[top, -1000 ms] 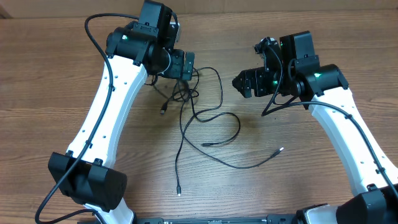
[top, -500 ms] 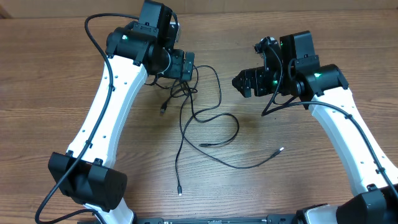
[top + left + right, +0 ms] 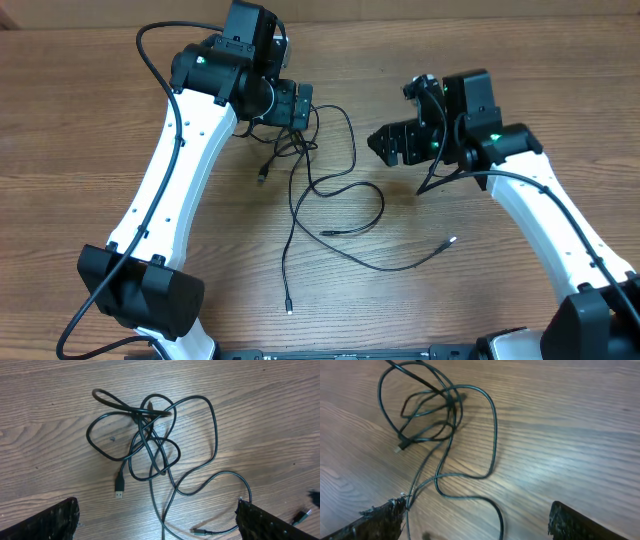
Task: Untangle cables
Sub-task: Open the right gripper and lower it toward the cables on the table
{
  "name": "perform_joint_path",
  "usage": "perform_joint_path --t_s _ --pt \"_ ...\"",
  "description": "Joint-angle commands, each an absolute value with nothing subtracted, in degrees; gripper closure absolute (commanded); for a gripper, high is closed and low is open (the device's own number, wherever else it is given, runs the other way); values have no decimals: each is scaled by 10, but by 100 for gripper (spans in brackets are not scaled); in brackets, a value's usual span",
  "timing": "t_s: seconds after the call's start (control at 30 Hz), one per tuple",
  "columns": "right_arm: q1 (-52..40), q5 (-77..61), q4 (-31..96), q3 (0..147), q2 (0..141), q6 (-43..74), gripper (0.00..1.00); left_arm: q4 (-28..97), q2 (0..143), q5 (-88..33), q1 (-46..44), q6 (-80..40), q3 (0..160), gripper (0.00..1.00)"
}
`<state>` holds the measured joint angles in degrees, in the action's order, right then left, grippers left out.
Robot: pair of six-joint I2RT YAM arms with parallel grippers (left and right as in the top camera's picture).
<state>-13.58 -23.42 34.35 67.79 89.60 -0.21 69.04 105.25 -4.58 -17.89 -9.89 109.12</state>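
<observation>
Thin black cables lie tangled on the wooden table [image 3: 480, 60], with a knot [image 3: 293, 148] at centre left and loose loops [image 3: 352, 200] running right and toward the front. Plug ends lie at the left [image 3: 263, 177], at the front [image 3: 288, 308], and a silvery-tipped one at the right [image 3: 452, 240]. My left gripper [image 3: 303, 108] is open high above the knot; the left wrist view shows the knot [image 3: 147, 435] and a USB plug [image 3: 119, 492] ahead of its open fingers [image 3: 157, 525]. My right gripper [image 3: 382, 145] is open and empty, to the right of the loops; its fingers [image 3: 475, 525] face the cables [image 3: 437, 410].
The white left arm [image 3: 170, 170] runs down the left side and the white right arm [image 3: 560, 230] down the right side, each with a thicker black wire along it. Bare wood lies at the front left and far right.
My right arm has shifted a little to the left, toward the cable loops, over the last half second. The left arm and the cables have not moved.
</observation>
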Motion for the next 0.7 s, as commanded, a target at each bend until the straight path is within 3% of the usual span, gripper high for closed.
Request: perform_joint_path --t_s 0.0,0.37,0.67 --pt "-135 -267 302 644 898 -5 9 689 1047 -40 -176 -92 1088 0" --pt "-136 -267 92 550 911 -5 10 689 1047 -40 -176 -92 1088 0" --pt "-165 -267 -23 549 1008 -5 13 689 1047 -40 -176 -92 1088 0"
